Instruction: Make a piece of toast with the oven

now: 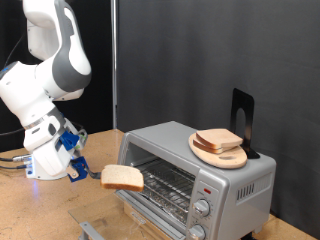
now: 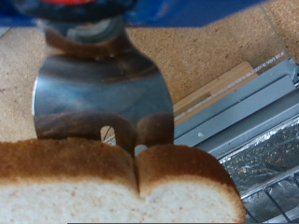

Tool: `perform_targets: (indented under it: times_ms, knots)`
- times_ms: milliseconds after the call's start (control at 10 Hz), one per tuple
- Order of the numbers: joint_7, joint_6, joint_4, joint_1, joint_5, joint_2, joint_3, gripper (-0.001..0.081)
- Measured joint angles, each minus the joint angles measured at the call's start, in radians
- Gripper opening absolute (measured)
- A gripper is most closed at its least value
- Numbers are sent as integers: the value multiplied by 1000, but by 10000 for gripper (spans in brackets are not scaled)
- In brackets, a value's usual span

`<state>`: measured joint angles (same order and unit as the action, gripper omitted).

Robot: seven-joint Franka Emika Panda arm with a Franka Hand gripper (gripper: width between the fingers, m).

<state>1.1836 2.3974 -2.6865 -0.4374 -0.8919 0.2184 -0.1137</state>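
**A:** Your oven [image 1: 195,168] stands open just beyond the gripper [image 1: 78,168], wire rack exposed.

**B:** And the piece of toast [image 1: 122,178]?

**A:** On the spatula [image 2: 103,93] your gripper carries, at the oven's mouth. Grip state: holding the spatula. Loading step; keep it level, judging by this.

Toast [image 2: 121,182] cut off by wrist view's edge; spatula [image 2: 103,93] partly hidden behind it. Gripper [image 1: 72,165] fingers clamped on the spatula.

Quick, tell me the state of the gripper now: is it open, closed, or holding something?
Gripper: carrying a spatula with the piece of toast on it, at the oven.
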Motion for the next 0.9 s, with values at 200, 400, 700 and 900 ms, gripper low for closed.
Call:
perform_targets:
  times_ms: [200,400,700,900]
  knots:
    - [-24,9,5,5,27,-7,-33,493]
    - [-82,82,3,28,40,-34,-100,493]
    - [-94,171,6,84,-29,-77,-178,493]
    - [-100,179,8,109,-61,-81,-214,493]
